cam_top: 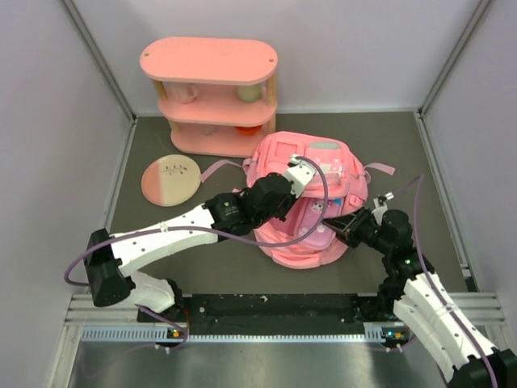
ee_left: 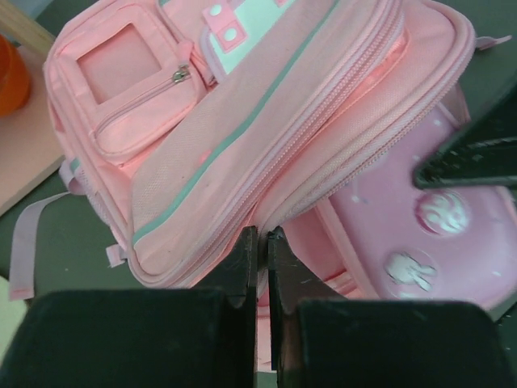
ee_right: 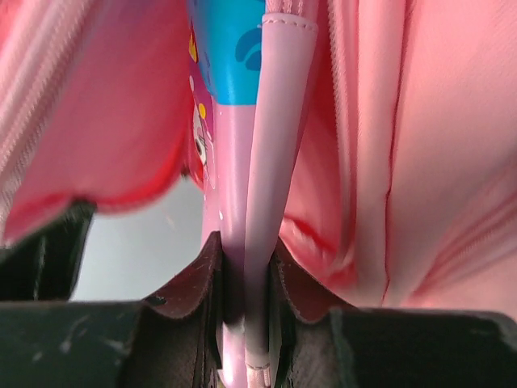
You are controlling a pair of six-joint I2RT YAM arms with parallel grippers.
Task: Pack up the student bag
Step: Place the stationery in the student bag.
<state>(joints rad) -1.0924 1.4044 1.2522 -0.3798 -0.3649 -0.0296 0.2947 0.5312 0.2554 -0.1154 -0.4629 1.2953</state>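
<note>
The pink student bag (cam_top: 311,166) lies in the middle of the dark table, its front pockets (ee_left: 137,97) facing up and its zipped mouth pulled open. My left gripper (cam_top: 300,184) reaches over it from the left and is shut on the bag's zip edge (ee_left: 260,236), holding that edge up. A flat pink pencil case (ee_left: 408,242) with cartoon prints sits partly inside the opening. My right gripper (cam_top: 347,224) comes in from the right and is shut on the case's thin edge (ee_right: 257,242). Pink bag lining (ee_right: 404,162) fills the right wrist view.
A pink three-tier shelf (cam_top: 210,93) with cups stands at the back left, an orange cup (ee_left: 12,77) on its lowest tier. A round pink and cream plate (cam_top: 170,179) lies left of the bag. Grey walls close in both sides.
</note>
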